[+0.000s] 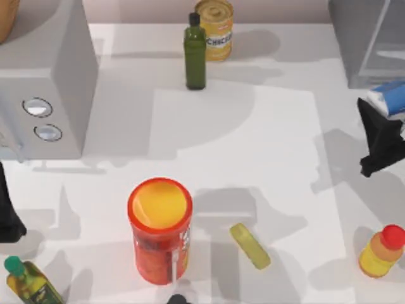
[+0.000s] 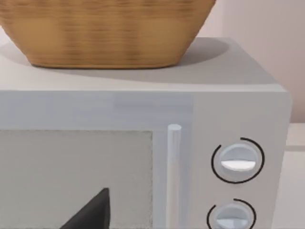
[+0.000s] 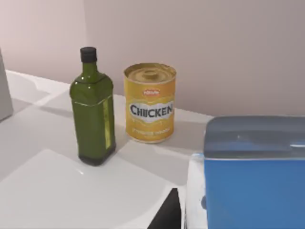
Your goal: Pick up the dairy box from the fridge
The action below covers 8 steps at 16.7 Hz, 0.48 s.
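The dairy box [image 1: 391, 95], a blue and white carton, hangs at the table's right edge just in front of the fridge [image 1: 364, 44], a grey cabinet with a pale translucent panel at the back right. My right gripper [image 1: 378, 119] is shut on the carton, coming at it from the near side. The right wrist view has the dairy box [image 3: 252, 176] very close, with one dark finger [image 3: 166, 213] against its side. My left arm [image 1: 9, 212] stays parked at the table's left edge, facing the grey box with dials.
A grey box with two round dials [image 1: 47, 82] stands at the back left, a wicker basket [image 2: 105, 33] on top. A green bottle [image 1: 195, 54] and a yellow can [image 1: 215, 28] stand at the back. In front are a red canister [image 1: 160, 228], yellow lid [image 1: 249, 246], red-capped bottle [image 1: 381, 251] and oil bottle [image 1: 28, 282].
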Each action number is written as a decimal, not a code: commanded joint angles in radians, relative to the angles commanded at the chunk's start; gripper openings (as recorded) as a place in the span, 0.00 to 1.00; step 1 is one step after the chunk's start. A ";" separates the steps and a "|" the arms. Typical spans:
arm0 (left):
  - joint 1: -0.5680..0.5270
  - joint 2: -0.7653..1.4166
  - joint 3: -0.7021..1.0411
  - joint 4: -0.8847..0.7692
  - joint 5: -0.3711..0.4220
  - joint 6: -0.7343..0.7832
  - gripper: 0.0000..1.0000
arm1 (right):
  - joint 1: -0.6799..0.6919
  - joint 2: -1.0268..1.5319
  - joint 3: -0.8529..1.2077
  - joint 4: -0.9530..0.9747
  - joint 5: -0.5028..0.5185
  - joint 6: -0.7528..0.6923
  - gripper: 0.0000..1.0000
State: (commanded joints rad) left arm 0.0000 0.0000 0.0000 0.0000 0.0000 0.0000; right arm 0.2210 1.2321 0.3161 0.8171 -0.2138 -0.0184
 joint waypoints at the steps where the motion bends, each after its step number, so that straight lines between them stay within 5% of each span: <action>1: 0.000 0.000 0.000 0.000 0.000 0.000 1.00 | 0.018 0.099 0.025 0.065 -0.017 0.001 0.00; 8: 0.000 0.000 0.000 0.000 0.000 0.000 1.00 | 0.122 0.649 0.181 0.451 -0.116 0.002 0.00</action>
State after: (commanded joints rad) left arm 0.0000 0.0000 0.0000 0.0000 0.0000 0.0000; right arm 0.3433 1.8812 0.4967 1.2685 -0.3296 -0.0164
